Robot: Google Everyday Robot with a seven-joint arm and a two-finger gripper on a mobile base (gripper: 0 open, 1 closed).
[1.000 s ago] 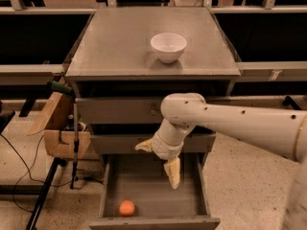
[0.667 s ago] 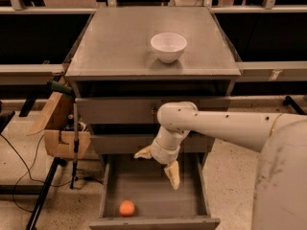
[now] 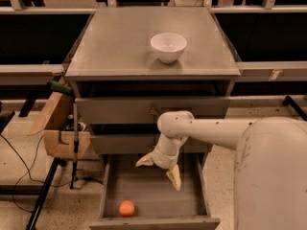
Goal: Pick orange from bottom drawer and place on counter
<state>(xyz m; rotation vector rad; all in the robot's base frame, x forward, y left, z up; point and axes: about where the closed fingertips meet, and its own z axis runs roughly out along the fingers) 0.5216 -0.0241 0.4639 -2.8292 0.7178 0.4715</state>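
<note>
vs a second ago the white robot arm has dropped its elbow and slid a touch left, and the cream two-finger gripper claw sits slightly lower in the drawer opening. the orange hasn't budged. claw is spread wide with nothing between the fingers, one pointing left and the other angled down at the drawer floor. it hangs over the middle of the long shallow grey bottom drawer, which is pulled out. the small round smooth orange fruit lies forward and left of the claw, well apart from both fingers, on the bare floor near the drawer's front wall. the flat matte grey counter top is well above the claw, past two shut grey drawer fronts. a round white bowl sits on it, up and slightly right of the claw. my read: mid-reach, grasp not started. risks: it's a ball on a flat floor, so an off-centre finger will likely nudge it along the front wall into the corner, where the claw can't straddle it. going too deep jams the fingertips on the floor. on the lift, the wrist could catch the drawer front just above the claw. when placing, stay clear of the bowl.
</note>
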